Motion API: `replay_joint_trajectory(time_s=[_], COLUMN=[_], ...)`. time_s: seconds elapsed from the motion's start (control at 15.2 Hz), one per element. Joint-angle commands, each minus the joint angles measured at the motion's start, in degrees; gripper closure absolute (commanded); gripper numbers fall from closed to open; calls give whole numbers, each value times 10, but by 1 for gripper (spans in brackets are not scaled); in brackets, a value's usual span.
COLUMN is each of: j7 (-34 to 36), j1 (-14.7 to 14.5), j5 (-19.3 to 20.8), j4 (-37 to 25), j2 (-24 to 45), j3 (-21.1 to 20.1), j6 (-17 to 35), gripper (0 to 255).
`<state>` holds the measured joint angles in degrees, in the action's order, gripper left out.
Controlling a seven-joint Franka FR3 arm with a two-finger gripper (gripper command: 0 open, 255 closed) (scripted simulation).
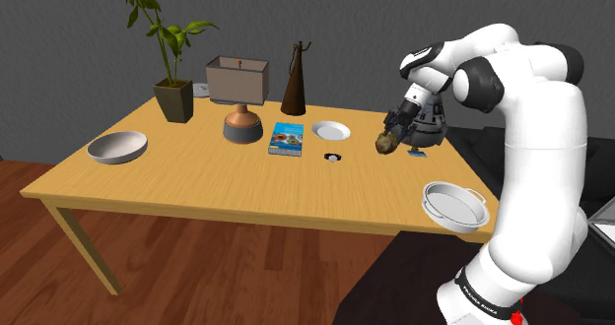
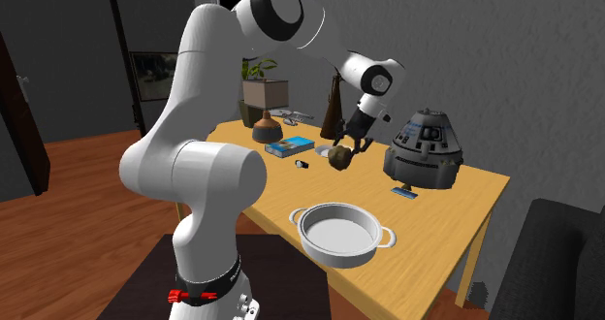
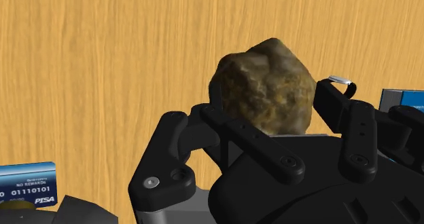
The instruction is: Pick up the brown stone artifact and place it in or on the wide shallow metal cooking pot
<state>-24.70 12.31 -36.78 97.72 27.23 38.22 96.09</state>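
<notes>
Where the counter (image 1: 197,190) spreads beneath the tool (image 1: 393,135), we see the pot (image 2: 334,257) resting lower down, toward the stand from the tool, whose fingers pinch the stone (image 3: 268,87), holding it clear above the wood.

Mottled brown-and-ochre stone artifact (image 3: 265,87); all-black pincer (image 3: 268,110); golden wood-grain counter (image 3: 102,66); silver-grey cooking pot (image 2: 334,259); blue book (image 1: 287,138).

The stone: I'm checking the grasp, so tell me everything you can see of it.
The stone is a rough, lumpy, rounded chunk, mottled brown and ochre, in one piece. The black gripper is shut on it from two sides and holds it in the air above the wooden table; nothing else touches it.
</notes>
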Motion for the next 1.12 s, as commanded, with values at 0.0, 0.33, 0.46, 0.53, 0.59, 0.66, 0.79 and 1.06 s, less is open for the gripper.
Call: replay_joint_trajectory(time_s=[0.0,0.33,0.46,0.53,0.59,0.66,0.79,1.06], j7=[7,20,11,8,6,4,4,13], j1=[-1,-2,-16,-23,-28,-33,-41,-45], j5=[5,14,37,49,61,75,103,169], j4=[-6,-22,34,61,86,111,158,244], j2=[-7,-21,-64,-85,-107,-129,-174,-267], j3=[2,7,21,28,34,41,53,71], j6=[-10,-33,-16,-7,1,9,23,47], gripper=[255,255,255,255,255,255,255,255])
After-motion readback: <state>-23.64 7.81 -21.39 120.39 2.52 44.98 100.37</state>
